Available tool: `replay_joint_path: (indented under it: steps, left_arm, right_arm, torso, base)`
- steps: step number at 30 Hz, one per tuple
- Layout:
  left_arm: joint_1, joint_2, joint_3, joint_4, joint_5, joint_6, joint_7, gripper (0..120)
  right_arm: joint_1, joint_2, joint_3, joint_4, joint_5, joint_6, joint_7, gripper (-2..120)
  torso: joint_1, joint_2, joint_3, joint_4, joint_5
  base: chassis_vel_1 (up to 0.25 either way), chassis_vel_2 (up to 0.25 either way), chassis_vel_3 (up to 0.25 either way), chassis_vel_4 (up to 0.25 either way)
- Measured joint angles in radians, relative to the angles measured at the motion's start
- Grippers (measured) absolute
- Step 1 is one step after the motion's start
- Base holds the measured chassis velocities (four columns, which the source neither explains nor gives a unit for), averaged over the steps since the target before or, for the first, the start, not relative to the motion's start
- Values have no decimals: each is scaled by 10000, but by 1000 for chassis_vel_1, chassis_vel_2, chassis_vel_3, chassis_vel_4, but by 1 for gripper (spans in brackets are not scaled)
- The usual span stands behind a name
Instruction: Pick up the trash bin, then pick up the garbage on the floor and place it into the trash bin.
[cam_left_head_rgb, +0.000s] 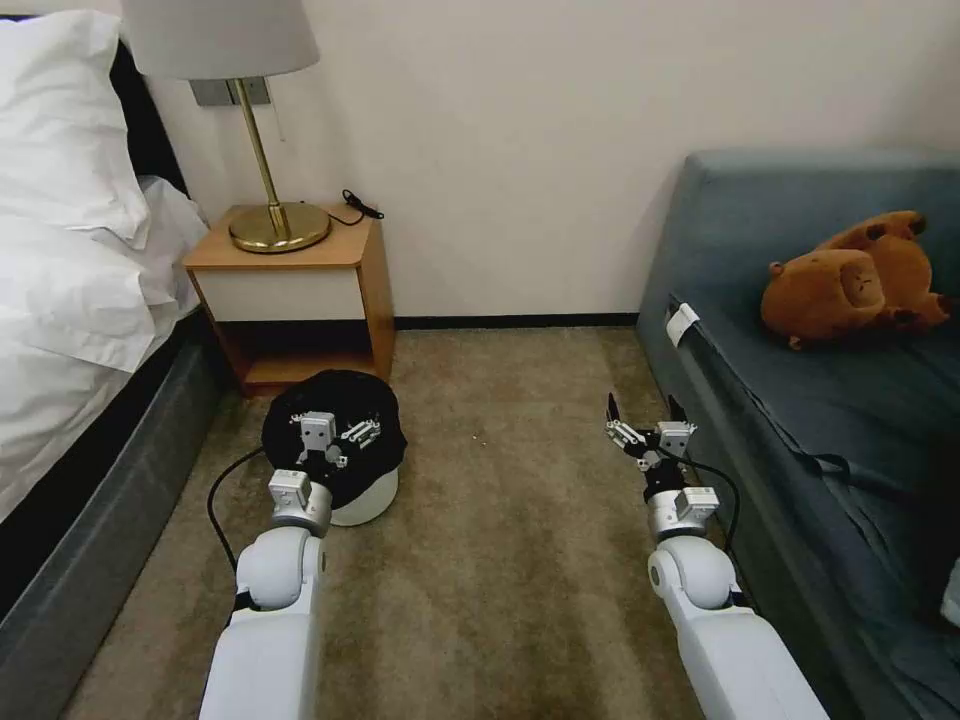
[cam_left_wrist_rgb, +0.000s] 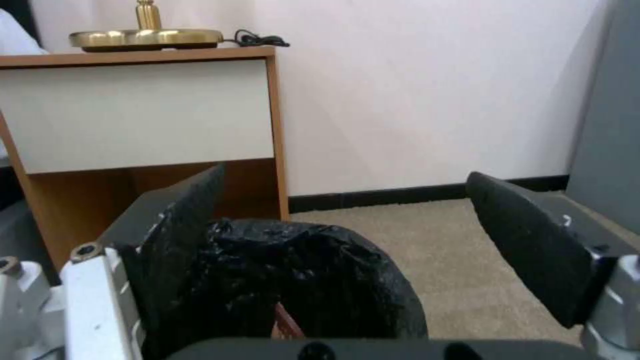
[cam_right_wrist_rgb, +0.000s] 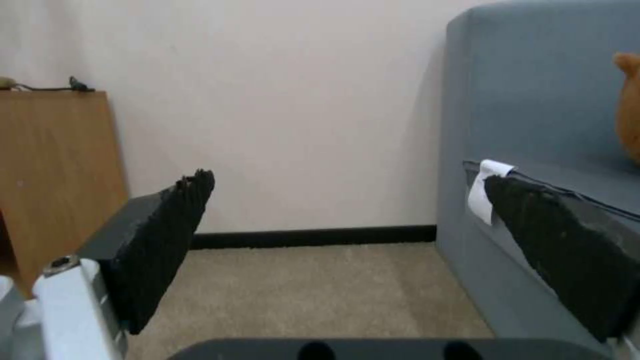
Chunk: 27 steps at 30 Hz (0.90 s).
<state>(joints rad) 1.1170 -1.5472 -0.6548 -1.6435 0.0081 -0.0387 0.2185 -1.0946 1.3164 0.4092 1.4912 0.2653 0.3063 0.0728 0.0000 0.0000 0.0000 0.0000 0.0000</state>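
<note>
Black-bagged trash bin (cam_left_head_rgb: 362, 492) sits partly between the left gripper's (cam_left_head_rgb: 338, 432) spread fingers (cam_left_wrist_rgb: 180, 220). Right gripper (cam_left_head_rgb: 648, 412) hangs open above carpet (cam_left_head_rgb: 520, 560). No legible writing.

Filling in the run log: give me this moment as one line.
left gripper: open, over trash bin | right gripper: open, above carpet beside sofa | bin: on floor by nightstand

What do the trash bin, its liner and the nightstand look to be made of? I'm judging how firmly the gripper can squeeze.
The trash bin looks like smooth white plastic, judging by its even matte wall. Its liner is thin glossy black plastic film: it crinkles and glints. The nightstand seems wood or wood-look laminate, with a paler drawer front. The left gripper hovers open over the bin; the right gripper hangs open above carpet.
</note>
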Motion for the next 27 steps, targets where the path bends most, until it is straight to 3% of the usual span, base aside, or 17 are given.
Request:
replay_joint_path:
  steps: [27]
  left_arm:
    - [-1,0,0,-2,-6,13,-10,98]
  right_arm:
    - [5,0,-2,2,1,-2,4,100]
  torso:
    - [0,1,0,0,-1]
  base:
    - [0,0,0,0]
